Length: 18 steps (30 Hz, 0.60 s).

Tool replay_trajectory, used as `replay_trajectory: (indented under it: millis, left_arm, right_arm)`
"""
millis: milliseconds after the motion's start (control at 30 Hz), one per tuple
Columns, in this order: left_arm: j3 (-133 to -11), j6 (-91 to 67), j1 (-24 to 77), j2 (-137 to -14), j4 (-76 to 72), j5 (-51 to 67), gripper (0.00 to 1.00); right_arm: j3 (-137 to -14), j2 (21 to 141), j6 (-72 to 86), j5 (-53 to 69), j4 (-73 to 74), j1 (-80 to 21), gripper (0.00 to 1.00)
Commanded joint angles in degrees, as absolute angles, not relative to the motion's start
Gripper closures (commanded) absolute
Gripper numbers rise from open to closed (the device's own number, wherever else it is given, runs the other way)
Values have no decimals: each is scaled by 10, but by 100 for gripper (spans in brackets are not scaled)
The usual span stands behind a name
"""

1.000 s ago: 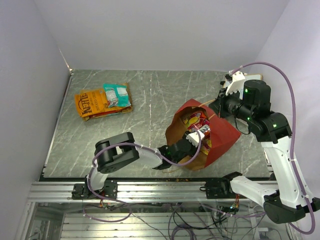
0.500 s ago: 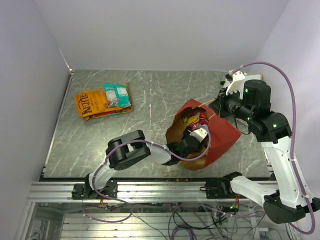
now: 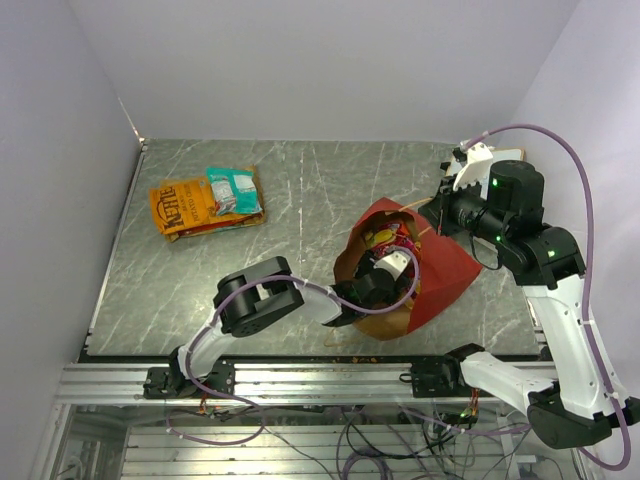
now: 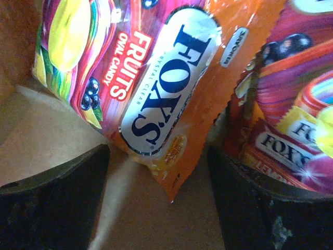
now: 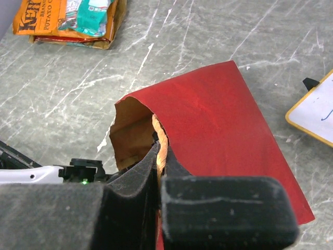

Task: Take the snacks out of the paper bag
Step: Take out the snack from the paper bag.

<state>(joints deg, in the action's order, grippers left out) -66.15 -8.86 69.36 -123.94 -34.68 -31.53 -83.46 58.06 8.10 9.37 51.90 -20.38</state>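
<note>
Spread wide inside the paper bag (image 3: 440, 265), the left gripper (image 4: 158, 205) has nothing between its jaws but brown kraft floor. Just ahead at twelve o'clock lies an orange Fox's candy packet (image 4: 156, 99), long axis running seven to one o'clock, its lower corner pointing into the gap; a straight push forward should straddle it. A second Fox's packet (image 4: 283, 135) sits at two o'clock. Farther off, the right gripper (image 5: 158, 174) is pinched on the bag's handle, so the left arm is nearer. At ten o'clock on the table (image 3: 300, 190) lie the orange chip bag (image 3: 180, 208) and a teal packet (image 3: 235, 190).
</note>
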Motion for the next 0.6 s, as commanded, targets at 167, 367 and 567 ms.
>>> replay_trajectory:
  millis: [167, 367, 567]
  left_arm:
    - [-677, -129, 658, -1257, -306, -280, 38]
    - [-669, -111, 657, -1228, -304, -258, 60]
    - [-639, -104, 657, -1162, -288, -207, 76]
  right_arm:
    - [-832, 574, 84, 88, 501, -206, 100]
    - [-828, 575, 85, 90, 494, -206, 100]
    - [-823, 573, 84, 85, 485, -206, 100]
